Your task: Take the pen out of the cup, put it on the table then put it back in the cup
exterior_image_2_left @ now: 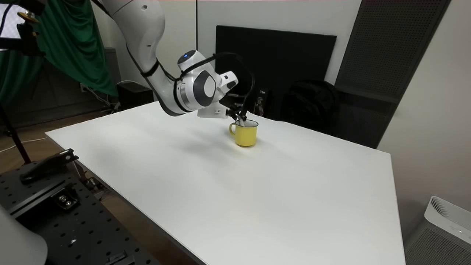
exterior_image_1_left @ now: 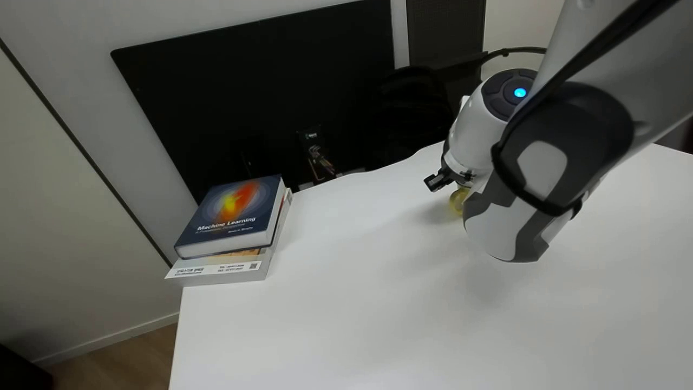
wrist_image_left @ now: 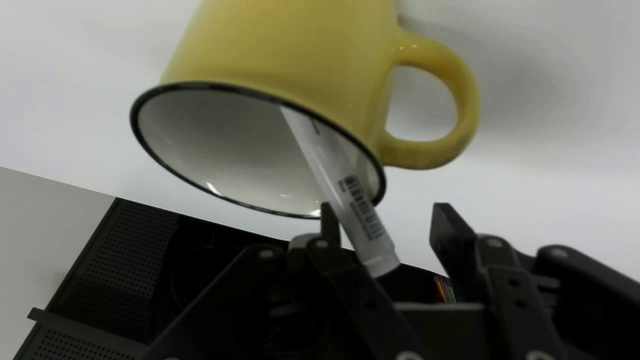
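Observation:
The yellow cup (wrist_image_left: 280, 45) stands upright on the white table (exterior_image_2_left: 294, 206), as an exterior view shows. Its rim is dark and its inside pale. The pen (wrist_image_left: 359, 220), a whitish barrel with a printed barcode, leans in the cup and pokes out past the rim near the handle; its lower end is hidden inside. My gripper (wrist_image_left: 385, 212) is at the cup's mouth with its jaws apart on either side of the pen's upper end. The pen lies close to the left finger in the wrist view, and a wide gap separates it from the right finger. The arm partly covers the cup (exterior_image_1_left: 457, 199) in an exterior view.
Two stacked books (exterior_image_1_left: 233, 216) sit at a table corner. Behind the table's back edge stand a black panel (exterior_image_1_left: 260, 97) and a dark bag (exterior_image_2_left: 311, 106). A black perforated plate (exterior_image_2_left: 88, 228) adjoins the table, and a white appliance (exterior_image_2_left: 441, 228) stands beyond it.

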Robot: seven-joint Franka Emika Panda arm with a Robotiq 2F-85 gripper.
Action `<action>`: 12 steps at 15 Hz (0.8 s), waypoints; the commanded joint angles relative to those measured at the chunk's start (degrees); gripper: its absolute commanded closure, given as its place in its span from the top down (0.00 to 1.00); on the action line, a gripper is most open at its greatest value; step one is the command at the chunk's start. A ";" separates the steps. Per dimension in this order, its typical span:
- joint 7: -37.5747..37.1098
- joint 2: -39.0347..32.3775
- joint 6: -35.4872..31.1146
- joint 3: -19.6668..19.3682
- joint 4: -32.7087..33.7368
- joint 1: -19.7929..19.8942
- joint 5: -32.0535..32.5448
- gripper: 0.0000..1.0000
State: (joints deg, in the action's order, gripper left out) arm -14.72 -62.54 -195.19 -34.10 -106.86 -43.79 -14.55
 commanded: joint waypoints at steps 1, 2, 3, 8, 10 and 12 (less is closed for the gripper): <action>2.59 1.67 -3.26 -2.77 -8.26 -4.68 -5.70 0.19; 2.52 1.45 -2.91 -3.10 -8.01 -4.77 -6.02 0.12; 2.50 1.33 -2.68 -3.29 -7.87 -4.77 -6.24 0.05; 2.36 0.64 -2.46 -4.33 -7.48 -5.16 -7.09 0.04; 2.25 0.64 -2.24 -4.49 -7.00 -5.11 -7.36 0.04; 2.04 1.19 -1.49 -4.77 -5.83 -4.48 -7.57 0.03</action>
State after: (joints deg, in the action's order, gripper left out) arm -13.90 -62.56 -195.12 -35.29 -106.92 -43.96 -15.99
